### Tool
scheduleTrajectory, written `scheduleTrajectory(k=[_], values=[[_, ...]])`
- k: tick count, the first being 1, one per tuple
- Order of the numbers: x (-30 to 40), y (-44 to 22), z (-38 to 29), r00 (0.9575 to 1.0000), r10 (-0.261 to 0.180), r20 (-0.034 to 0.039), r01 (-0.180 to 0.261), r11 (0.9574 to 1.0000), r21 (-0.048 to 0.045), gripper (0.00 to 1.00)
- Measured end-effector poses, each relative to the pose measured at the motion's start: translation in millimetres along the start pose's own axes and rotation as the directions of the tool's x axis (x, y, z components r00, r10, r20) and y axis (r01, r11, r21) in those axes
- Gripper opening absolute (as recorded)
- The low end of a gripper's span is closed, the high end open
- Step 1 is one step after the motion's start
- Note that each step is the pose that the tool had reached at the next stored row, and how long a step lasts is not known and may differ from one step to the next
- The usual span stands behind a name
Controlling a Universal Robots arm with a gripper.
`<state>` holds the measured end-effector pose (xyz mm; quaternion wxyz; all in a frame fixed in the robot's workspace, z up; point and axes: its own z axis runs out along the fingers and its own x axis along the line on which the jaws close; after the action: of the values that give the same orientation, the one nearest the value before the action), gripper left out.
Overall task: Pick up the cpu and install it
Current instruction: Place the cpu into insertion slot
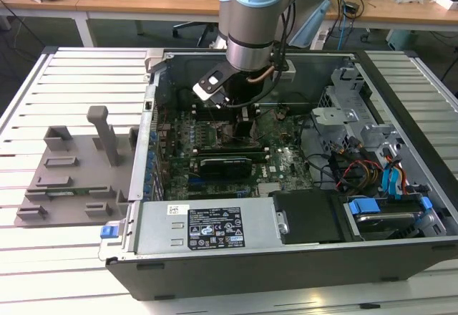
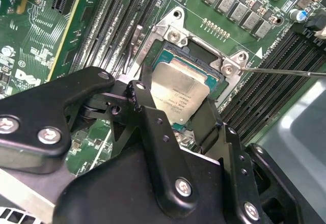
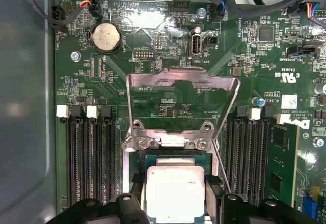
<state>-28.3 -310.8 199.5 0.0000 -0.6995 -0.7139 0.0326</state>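
Observation:
The cpu point(image 3: 174, 189), a flat square chip with a silvery metal top, sits at the open socket point(image 3: 153, 159) on the green motherboard; in the second wrist view the cpu point(image 2: 178, 92) lies over the socket's blue-green bed. My gripper point(image 3: 174, 196) is shut on it, with black fingers point(image 3: 136, 192) pressed against two opposite edges, and the gripper point(image 2: 177, 107) shows the same hold. The socket's metal load plate point(image 3: 181, 99) stands raised. In the exterior view the gripper point(image 1: 240, 123) reaches down inside the computer case point(image 1: 286, 272).
Memory slots point(image 3: 86, 158) flank the socket on both sides. A thin metal lever point(image 2: 285, 72) sticks out beside the socket frame point(image 2: 173, 30). A grey plastic tray with posts point(image 1: 79, 172) lies at the exterior view's left. Drive bays and cables point(image 1: 372, 172) fill the case's right part.

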Motion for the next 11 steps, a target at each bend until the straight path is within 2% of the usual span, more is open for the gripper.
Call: scheduleTrajectory(k=[11], values=[[1.2, 0.1, 2.3, 1.0, 0.0, -0.0001, 0.0, 1.0, 0.0, 0.55]])
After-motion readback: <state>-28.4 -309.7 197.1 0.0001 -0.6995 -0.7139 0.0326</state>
